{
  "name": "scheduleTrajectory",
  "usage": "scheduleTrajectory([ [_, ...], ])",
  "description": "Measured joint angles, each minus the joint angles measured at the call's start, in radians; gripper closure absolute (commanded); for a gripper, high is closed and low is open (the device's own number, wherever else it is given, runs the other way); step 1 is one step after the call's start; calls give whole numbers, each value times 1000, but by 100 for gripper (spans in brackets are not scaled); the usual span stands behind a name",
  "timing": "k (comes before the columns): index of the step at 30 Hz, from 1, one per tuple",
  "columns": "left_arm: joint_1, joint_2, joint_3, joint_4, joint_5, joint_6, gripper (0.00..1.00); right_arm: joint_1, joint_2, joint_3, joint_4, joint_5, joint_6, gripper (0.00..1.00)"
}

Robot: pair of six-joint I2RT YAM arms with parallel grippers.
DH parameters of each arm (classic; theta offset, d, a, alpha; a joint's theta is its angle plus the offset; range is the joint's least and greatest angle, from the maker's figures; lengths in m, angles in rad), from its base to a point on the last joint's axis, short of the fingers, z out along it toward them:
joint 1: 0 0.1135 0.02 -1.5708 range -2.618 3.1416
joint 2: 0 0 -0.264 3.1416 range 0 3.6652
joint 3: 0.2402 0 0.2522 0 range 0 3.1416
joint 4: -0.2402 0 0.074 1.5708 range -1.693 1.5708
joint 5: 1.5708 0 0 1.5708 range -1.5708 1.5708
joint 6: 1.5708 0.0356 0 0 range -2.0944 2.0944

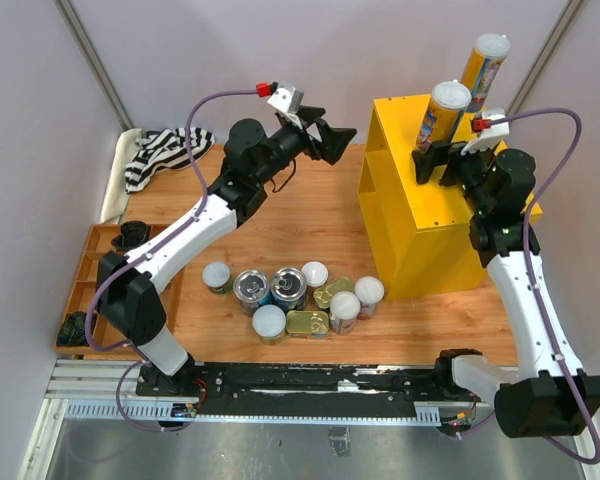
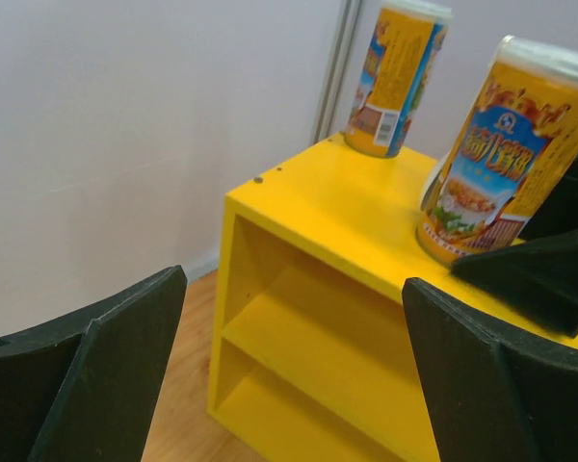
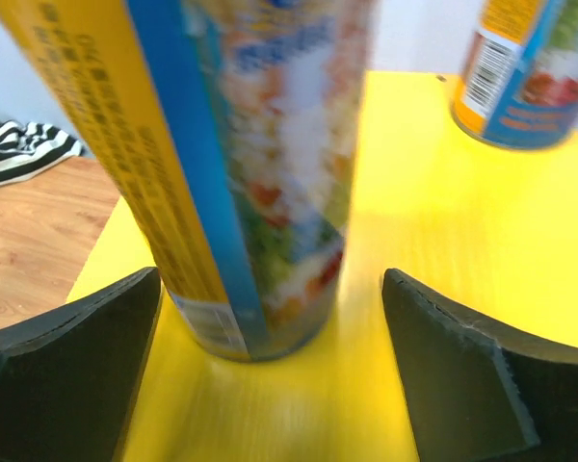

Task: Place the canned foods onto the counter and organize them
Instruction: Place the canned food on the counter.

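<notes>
striped cloth (image 1: 160, 150): far-left corner | wooden tray (image 1: 80, 290): left edge, dark lumps (image 1: 132, 235) inside

From the right wrist the near tube (image 3: 250, 164) is a blur, its label unreadable and its top cut off by the upper edge. The far tube (image 3: 525, 77) loses its top and right side to the edges. From the left wrist the counter (image 2: 308, 327) runs off the bottom edge. From above, the left arm (image 1: 195, 225) covers part of the tray (image 1: 85, 272). The dark lumps (image 1: 132, 235) in it are too small to identify, and labels on the cans (image 1: 288, 287) cannot be read.
</notes>
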Motion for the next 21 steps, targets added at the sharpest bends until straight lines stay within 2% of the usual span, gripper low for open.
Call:
scheduleTrajectory([
  [2, 11, -23, -42, 9, -4, 0, 0, 0, -30, 8, -55, 53, 29, 0],
  [6, 39, -80, -142, 50, -6, -10, 0, 6, -110, 8, -154, 139, 113, 6],
  [9, 52, -114, -200, 76, -9, -14, 0, 59, -142, 16, -211, 217, 140, 11],
  [14, 63, -154, -274, 101, -7, -25, 0, 234, -87, 98, -273, 378, 127, 25],
  [21, 119, -185, -385, 122, -5, -64, 0, 256, -11, 163, -306, 521, 128, 30],
])
